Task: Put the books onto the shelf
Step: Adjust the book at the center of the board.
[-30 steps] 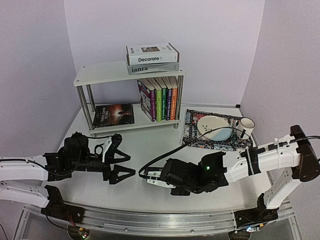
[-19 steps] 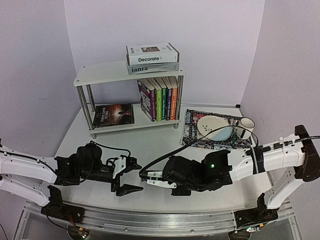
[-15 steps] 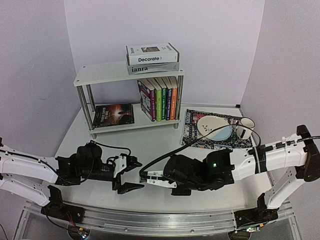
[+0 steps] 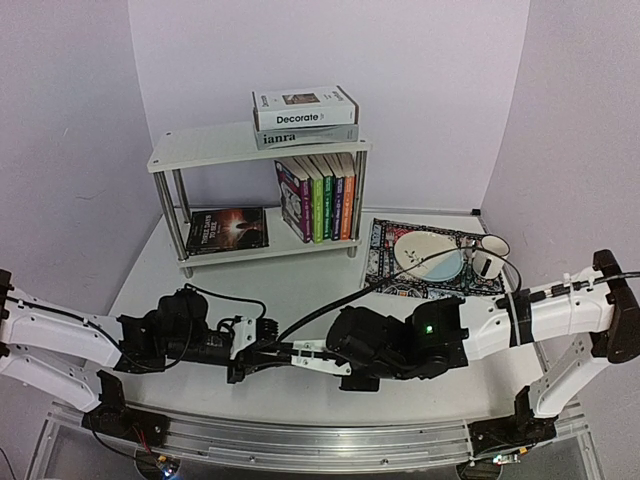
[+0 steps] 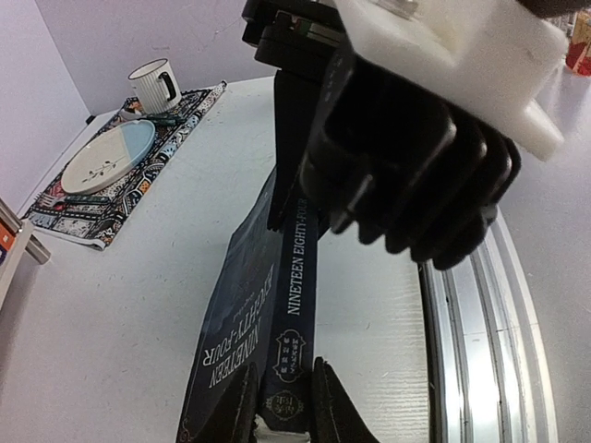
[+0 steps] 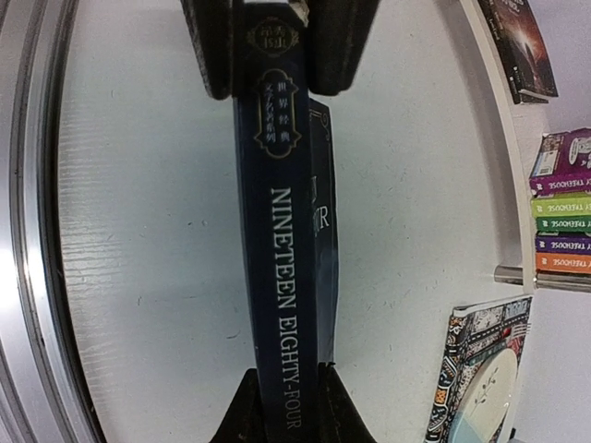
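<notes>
Sharing the navy book (image 6: pixel 282 277), each clamped on its spine, left gripper (image 5: pixel 282 392) should settle before right gripper (image 6: pixel 284 401) releases.

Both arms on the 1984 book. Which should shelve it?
Probably left. Both jaws hold the navy book, but the shelf stands on the side of the left arm, the bare end of its top tier nearest.
</notes>
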Robot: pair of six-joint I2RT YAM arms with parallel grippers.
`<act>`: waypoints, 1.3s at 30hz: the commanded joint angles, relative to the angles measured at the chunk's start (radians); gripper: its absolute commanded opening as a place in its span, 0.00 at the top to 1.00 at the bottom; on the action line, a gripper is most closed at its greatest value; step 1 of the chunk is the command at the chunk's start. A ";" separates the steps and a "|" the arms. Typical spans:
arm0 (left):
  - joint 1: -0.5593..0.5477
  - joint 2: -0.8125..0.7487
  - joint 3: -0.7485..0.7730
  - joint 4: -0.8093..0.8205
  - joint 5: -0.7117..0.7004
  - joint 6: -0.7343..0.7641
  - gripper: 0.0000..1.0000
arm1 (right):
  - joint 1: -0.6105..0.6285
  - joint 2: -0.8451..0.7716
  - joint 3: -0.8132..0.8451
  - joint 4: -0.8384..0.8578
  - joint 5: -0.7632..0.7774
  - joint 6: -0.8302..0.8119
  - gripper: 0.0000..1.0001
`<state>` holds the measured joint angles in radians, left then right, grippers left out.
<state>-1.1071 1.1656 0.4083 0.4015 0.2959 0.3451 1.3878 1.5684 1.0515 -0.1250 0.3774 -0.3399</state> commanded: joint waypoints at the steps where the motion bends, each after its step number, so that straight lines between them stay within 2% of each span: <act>1: 0.003 -0.038 -0.019 0.060 -0.003 0.005 0.89 | 0.007 -0.052 0.012 0.073 -0.003 0.010 0.82; 4: 0.003 -0.049 -0.026 0.060 -0.004 0.005 1.00 | 0.007 -0.061 -0.006 0.074 0.024 0.007 0.60; 5: 0.003 -0.053 -0.027 0.060 -0.008 0.005 1.00 | 0.007 -0.065 -0.012 0.074 0.041 0.008 0.46; 6: 0.003 -0.057 -0.030 0.060 -0.010 0.007 1.00 | 0.007 -0.070 -0.021 0.074 0.064 0.010 0.37; 9: 0.003 -0.071 -0.038 0.061 -0.007 0.013 1.00 | 0.007 -0.111 -0.068 0.071 0.088 0.015 0.26; 13: 0.003 -0.097 -0.049 0.062 -0.013 0.013 1.00 | 0.007 -0.174 -0.146 0.062 0.119 0.022 0.16; 20: 0.003 -0.133 -0.067 0.062 -0.025 0.018 1.00 | 0.007 -0.200 -0.207 -0.035 0.168 0.072 0.16; 24: 0.003 -0.143 -0.069 0.062 -0.010 0.016 1.00 | 0.005 -0.199 -0.221 -0.040 0.178 0.068 0.23; 30: 0.003 -0.164 -0.078 0.062 0.001 0.008 1.00 | -0.009 -0.160 -0.193 -0.027 0.159 0.031 0.45; 36: 0.003 -0.179 -0.088 0.060 -0.007 -0.008 1.00 | -0.019 -0.143 -0.167 -0.024 0.137 0.025 0.76; 39: 0.003 -0.160 -0.082 0.055 -0.034 -0.017 0.95 | -0.019 -0.155 -0.157 -0.023 0.136 0.028 0.91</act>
<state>-1.1065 1.0207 0.3113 0.3899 0.2790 0.3425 1.3742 1.4200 0.8456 -0.1329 0.5055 -0.3245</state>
